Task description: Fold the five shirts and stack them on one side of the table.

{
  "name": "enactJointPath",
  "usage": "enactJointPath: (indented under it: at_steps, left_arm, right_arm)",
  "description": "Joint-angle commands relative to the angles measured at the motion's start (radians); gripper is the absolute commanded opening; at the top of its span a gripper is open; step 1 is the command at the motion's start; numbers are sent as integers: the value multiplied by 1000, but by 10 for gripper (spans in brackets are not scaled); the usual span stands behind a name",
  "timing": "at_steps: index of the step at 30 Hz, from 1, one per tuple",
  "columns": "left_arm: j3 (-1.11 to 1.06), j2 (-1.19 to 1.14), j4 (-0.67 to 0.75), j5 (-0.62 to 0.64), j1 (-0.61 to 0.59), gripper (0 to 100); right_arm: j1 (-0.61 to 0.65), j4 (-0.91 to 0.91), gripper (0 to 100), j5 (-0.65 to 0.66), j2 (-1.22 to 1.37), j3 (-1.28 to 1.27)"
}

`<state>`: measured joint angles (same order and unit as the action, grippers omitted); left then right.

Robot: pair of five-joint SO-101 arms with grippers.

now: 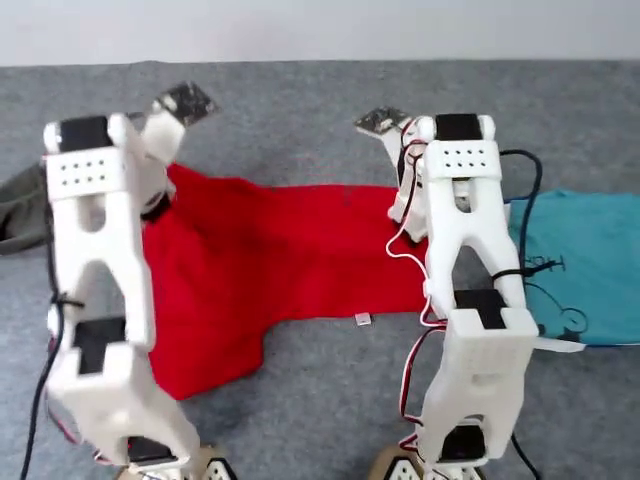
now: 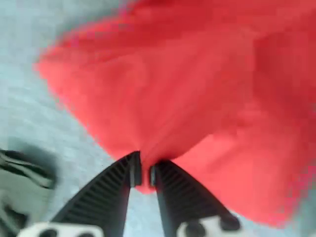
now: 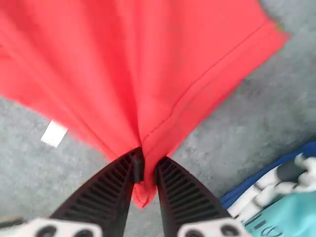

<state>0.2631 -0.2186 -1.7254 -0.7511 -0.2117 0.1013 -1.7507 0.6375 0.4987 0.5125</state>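
Note:
A red shirt (image 1: 270,265) lies spread across the middle of the grey table, one part hanging toward the front left. My left gripper (image 2: 141,176) is shut on a pinched fold of the red shirt (image 2: 197,94) at its left side. My right gripper (image 3: 144,173) is shut on the red shirt (image 3: 123,74) near a hemmed edge at its right side. In the high view the left arm (image 1: 100,250) and the right arm (image 1: 465,250) stand over the shirt's two ends. A teal shirt (image 1: 585,265) with a dark print lies flat at the right.
A dark olive garment (image 1: 22,205) sits at the table's left edge, also seen as the olive garment (image 2: 19,182). A small white tag (image 1: 362,319) pokes out at the red shirt's front edge. Bare grey cloth (image 1: 330,100) stretches along the back.

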Motion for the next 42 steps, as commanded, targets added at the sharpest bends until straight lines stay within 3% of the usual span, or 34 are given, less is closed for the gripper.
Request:
enactJointPath:
  at_steps: [1,9,20,31,42]
  left_arm:
    - [-263,203,-28,-44,-8,6]
    - [-605,367,-26,-152,-8,6]
    - [-811,376,-28,-302,-11,6]
    - [-848,373,-28,-307,-11,6]
    - [-851,376,-28,-358,-97,15]
  right_arm:
    - [-1,-44,13,52,-79,38]
    - [-24,-44,13,100,-70,25]
    - [-44,-47,10,118,-81,-3]
    - [-56,-45,12,160,-182,-195]
    - [-47,-44,18,160,-194,-238]
